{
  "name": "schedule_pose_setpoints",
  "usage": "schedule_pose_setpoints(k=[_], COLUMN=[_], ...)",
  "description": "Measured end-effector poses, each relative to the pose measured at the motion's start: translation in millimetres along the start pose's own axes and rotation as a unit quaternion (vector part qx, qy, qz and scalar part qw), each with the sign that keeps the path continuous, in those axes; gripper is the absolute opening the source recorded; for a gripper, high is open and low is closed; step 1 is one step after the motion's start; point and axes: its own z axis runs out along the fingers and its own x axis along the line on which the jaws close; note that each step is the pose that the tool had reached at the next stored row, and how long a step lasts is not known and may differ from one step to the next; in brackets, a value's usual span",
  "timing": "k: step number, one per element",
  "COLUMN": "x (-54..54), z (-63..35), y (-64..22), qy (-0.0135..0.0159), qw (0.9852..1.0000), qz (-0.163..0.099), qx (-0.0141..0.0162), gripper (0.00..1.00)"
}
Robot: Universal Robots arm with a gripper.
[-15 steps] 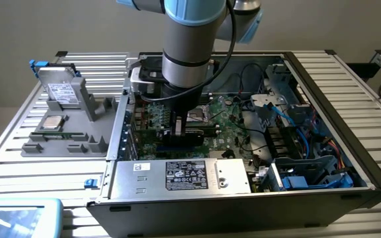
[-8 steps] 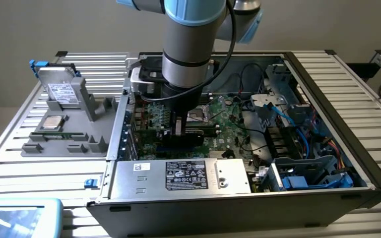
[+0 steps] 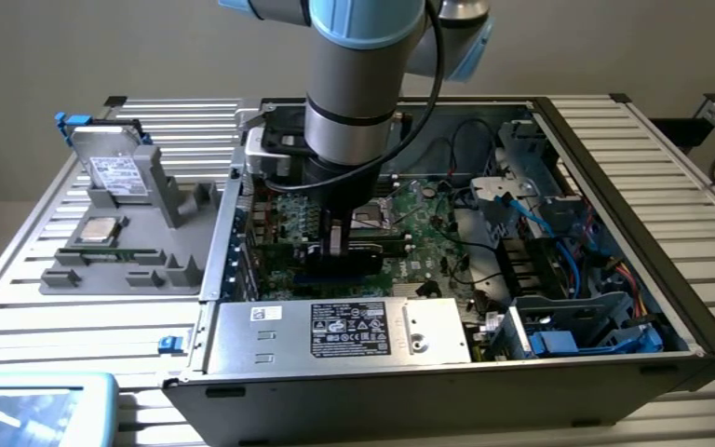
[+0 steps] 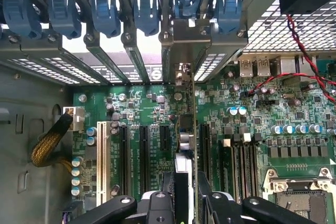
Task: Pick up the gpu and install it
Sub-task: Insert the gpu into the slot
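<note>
Wrist view, gpu (image 4: 185, 140) edge-on and upright over the motherboard (image 4: 252, 114) slots, clamped in the gripper (image 4: 184, 195), bracket end near the blue latches (image 4: 105, 14), white slot (image 4: 101, 161) and yellow-sleeved cable (image 4: 47, 145) on one side, CPU socket (image 4: 299, 192) on the other.

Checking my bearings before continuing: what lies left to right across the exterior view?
Grey holder with the hard drive → end effector gripping the gpu over the motherboard → blue cables.
</note>
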Motion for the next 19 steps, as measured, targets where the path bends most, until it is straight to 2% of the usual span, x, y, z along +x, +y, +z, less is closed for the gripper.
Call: schedule_pose_setpoints(k=[16,19], x=[0.9,0.0], z=[0.1,0.7], y=[-0.1,-0.2], qy=[0.0023,0.0048], qw=[1.0,1.0], qz=[-0.005,-0.005], qx=[0.0,0.0001], gripper=[0.28,0.28])
